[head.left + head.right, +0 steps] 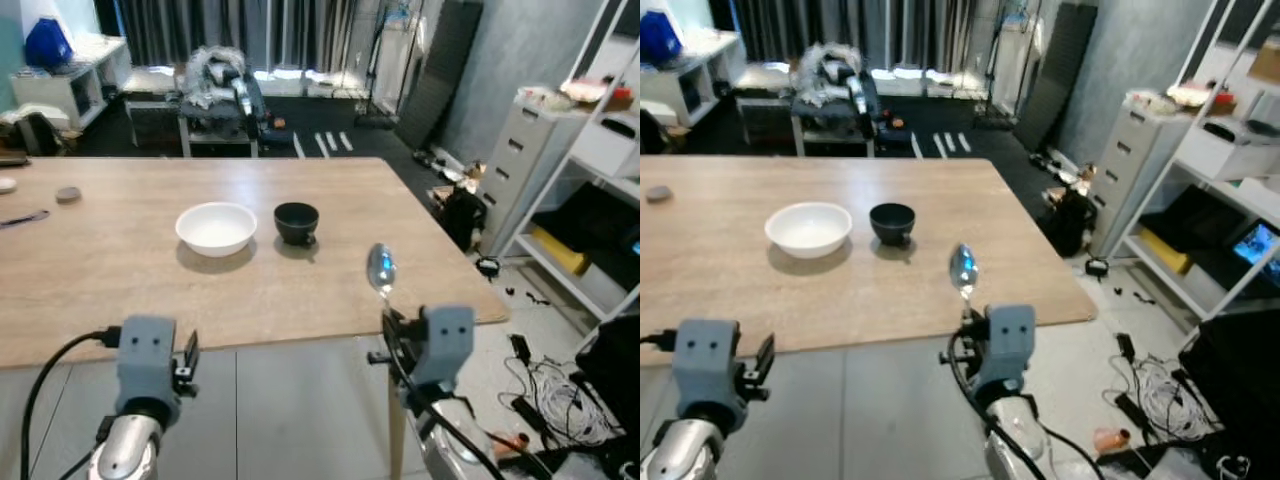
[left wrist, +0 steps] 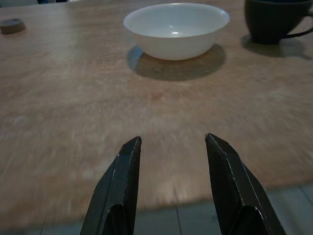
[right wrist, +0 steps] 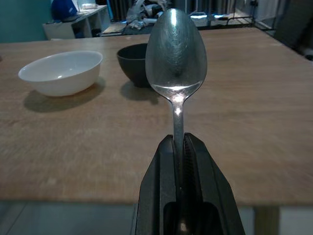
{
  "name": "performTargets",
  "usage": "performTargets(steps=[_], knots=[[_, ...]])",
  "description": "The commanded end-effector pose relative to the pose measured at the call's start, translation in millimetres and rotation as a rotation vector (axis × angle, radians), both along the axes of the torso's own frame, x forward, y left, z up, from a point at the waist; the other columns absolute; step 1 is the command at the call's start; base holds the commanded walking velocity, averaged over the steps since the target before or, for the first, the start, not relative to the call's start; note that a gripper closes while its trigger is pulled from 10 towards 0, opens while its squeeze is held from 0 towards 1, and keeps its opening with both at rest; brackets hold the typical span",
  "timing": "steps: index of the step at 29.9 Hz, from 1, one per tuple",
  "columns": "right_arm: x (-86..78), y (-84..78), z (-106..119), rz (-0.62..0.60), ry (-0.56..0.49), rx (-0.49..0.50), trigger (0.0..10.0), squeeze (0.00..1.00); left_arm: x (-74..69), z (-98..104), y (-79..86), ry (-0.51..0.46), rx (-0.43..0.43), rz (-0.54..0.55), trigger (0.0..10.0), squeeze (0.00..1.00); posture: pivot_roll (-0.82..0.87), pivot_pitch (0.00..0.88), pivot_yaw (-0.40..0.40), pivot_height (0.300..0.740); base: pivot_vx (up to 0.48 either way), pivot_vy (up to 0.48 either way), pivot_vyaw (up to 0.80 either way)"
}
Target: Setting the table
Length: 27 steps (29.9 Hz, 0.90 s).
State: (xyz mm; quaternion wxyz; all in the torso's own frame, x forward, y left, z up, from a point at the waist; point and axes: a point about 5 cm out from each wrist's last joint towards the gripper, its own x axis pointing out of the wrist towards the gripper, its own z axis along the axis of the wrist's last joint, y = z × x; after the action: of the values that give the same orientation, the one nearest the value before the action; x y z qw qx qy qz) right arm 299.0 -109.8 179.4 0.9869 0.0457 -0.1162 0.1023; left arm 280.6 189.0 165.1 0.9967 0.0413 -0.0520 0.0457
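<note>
I see a big wooden surface [image 1: 120,290] in front of me. My right gripper [image 3: 179,147] has its jaws closed tight on the handle of a silver spoon [image 3: 176,54]. The spoon points forward, about level, with its round end foremost. It is at the near edge of the surface, close to the near right corner.

My left gripper [image 2: 171,161] has its jaws open with nothing in them. It sits just at the near edge too, pointing across the wood at a white bowl [image 1: 216,228].

The white bowl is out in the middle of the surface. A dark cup [image 1: 296,222] stands just beside it on the right, apart from it. Between my two grippers and these dishes there is a wide strip of bare wood.

Far off to the left lies a small round thing [image 1: 68,194], near the left side.

Past the right edge, the floor has a tangle of cables [image 1: 550,385] and some shelves [image 1: 600,170].
</note>
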Motion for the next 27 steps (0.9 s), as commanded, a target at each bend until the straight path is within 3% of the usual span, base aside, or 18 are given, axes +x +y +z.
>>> performTargets(steps=[1, 7, 15, 23, 27], knots=[[-0.6, -7.0, -3, -0.028, 0.013, -0.01, 10.0, 0.0, -1.3, -6, -2.5, 0.026, 0.004, -0.001, 10.0, 0.0, 0.07, 0.128, 0.029, 0.74, 0.48, 0.0, 0.0], [2.3, -12.9, -5, -0.065, 0.03, -0.033, 10.0, 0.0, -1.2, -6, -2.9, 0.027, 0.006, -0.002, 10.0, 0.0, 0.07, 0.124, 0.028, 0.74, 0.48, 0.0, 0.0], [10.5, -42.7, -6, -0.187, 0.058, -0.074, 10.0, 0.0, -1.9, -7, -5.2, 0.026, 0.017, -0.022, 10.0, 0.0, 0.06, 0.121, 0.028, 0.74, 0.451, 0.0, 0.0], [13.7, -41.9, -2, -0.168, 0.042, -0.089, 10.0, 0.0, -4.5, -9, -8.1, 0.037, 0.024, -0.031, 10.0, 0.0, 0.07, 0.117, 0.026, 0.74, 0.119, 0.0, 0.0], [16.5, -39.2, -2, -0.134, 0.054, -0.164, 10.0, 0.0, -9.1, -9, -10.7, 0.033, 0.009, -0.082, 10.0, 0.0, 0.07, 0.116, 0.028, 0.74, 0.0, 0.0, 0.0]])
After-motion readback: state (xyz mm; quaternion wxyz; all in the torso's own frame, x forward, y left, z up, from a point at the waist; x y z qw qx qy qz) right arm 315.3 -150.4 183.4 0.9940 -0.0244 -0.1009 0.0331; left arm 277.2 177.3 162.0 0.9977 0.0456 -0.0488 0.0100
